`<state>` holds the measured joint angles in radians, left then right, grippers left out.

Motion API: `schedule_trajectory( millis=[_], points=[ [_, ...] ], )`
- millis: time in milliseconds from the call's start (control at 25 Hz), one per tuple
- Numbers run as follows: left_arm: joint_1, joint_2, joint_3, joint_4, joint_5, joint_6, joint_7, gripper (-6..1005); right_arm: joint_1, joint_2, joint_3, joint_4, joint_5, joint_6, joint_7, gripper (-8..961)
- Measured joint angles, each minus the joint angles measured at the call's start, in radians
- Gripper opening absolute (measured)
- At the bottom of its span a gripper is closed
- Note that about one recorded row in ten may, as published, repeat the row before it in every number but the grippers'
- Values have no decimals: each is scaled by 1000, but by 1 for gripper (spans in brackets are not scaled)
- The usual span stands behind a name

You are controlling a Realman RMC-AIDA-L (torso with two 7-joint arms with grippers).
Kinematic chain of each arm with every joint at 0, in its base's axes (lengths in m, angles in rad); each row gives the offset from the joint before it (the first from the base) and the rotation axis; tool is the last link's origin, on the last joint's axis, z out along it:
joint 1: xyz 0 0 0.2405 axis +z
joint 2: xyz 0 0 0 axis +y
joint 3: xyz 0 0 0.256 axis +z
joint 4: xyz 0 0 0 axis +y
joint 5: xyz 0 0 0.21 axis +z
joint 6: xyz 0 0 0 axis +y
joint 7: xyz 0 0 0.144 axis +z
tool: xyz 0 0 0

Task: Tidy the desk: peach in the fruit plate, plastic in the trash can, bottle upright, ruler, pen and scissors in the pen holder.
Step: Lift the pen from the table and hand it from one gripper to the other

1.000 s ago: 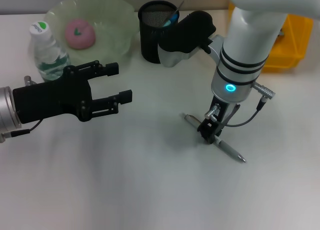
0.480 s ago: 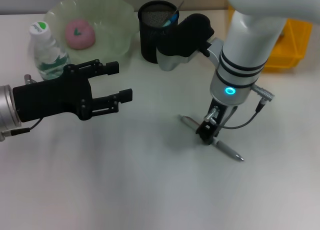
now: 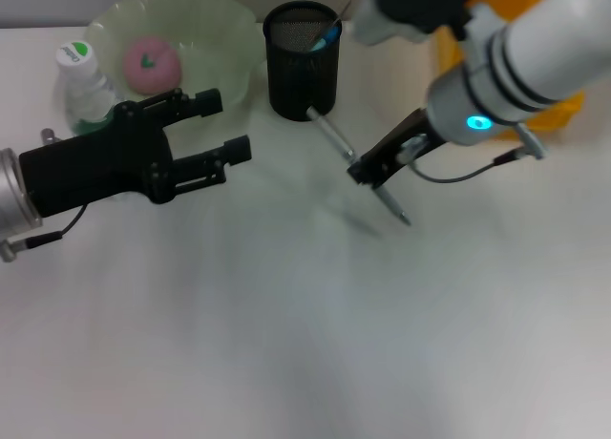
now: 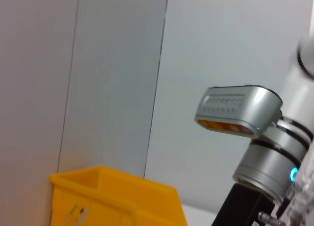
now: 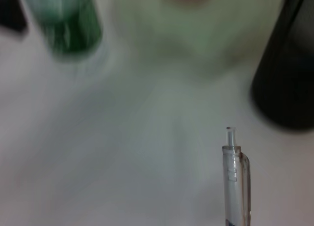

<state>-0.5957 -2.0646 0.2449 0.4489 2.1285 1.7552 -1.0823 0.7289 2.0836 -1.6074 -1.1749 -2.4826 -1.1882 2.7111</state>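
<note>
- Right gripper (image 3: 374, 168) is clamped on the pen (image 3: 355, 162) near the middle of its barrel, holding it clear of the table (image 3: 286, 344); a faint shadow lies on the surface below it.
- Held at a slant, the pen has its clicker end pointing up toward the pen holder (image 3: 302, 62) and its tip pointing down and away from it.
- From the right wrist camera, the pen's clear barrel and clicker (image 5: 234, 177) stick out toward the dark pen holder (image 5: 287, 73), which is near but not touching it.
- Left gripper (image 3: 215, 138) hovers over the table with its fingers spread apart and nothing between them, just in front of the fruit plate (image 3: 229, 72).
- Inside the pale green fruit plate sits the pink peach (image 3: 151, 65).
- A bottle (image 3: 84, 91) with a white cap and green label stands upright just beside the plate, partly hidden behind the left gripper.
- Something blue-handled (image 3: 326, 35) pokes out of the black mesh pen holder; what it is cannot be told.
- Behind the right arm sits a yellow bin (image 3: 544, 114), also seen from the left wrist camera (image 4: 117, 199).
</note>
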Motion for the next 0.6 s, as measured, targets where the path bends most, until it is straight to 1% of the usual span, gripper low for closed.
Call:
schedule_trajectory(
  millis=[40, 80, 120, 160, 200, 240, 280, 320, 360, 400, 440, 520, 600],
  points=[
    [0, -2, 0, -18, -14, -5, -3, 750, -47, 0, 13, -27, 37, 43, -48, 129],
    [0, -2, 0, -18, -14, -5, -3, 749, -47, 0, 13, -27, 37, 43, -48, 129],
    [-4, -3, 1, -65, -42, -21, -3, 749, -124, 0, 29, -40, 145, 132, -164, 129],
    [-4, -3, 1, -65, -42, -21, -3, 748, -124, 0, 29, -40, 145, 132, -164, 129],
    [-9, -5, 1, -111, -61, -46, 3, 747, -183, 1, 34, -22, 266, 216, -294, 128],
    [-12, -6, 0, -134, -70, -63, 9, 747, -217, 1, 34, 5, 369, 274, -402, 128],
    [-18, -7, -3, -201, -94, -106, 36, 746, -261, 2, 31, 71, 576, 351, -610, 127],
    [-19, -8, -3, -226, -107, -122, 53, 745, -276, 3, 28, 108, 684, 370, -732, 127],
    [-20, -8, -3, -251, -120, -140, 74, 744, -276, 3, 28, 108, 684, 370, -732, 127],
    [-20, -8, -3, -272, -136, -156, 94, 744, -296, 5, 26, 204, 953, 384, -1009, 128],
    [-21, -9, -3, -312, -167, -186, 130, 743, -300, 6, 24, 307, 1214, 361, -1278, 129],
    [-24, -10, -3, -343, -188, -206, 161, 743, -294, 6, 23, 407, 1418, 308, -1488, 129],
    [-34, -12, -4, -373, -199, -230, 198, 742, -285, 6, 23, 486, 1564, 248, -1651, 129]
  ],
)
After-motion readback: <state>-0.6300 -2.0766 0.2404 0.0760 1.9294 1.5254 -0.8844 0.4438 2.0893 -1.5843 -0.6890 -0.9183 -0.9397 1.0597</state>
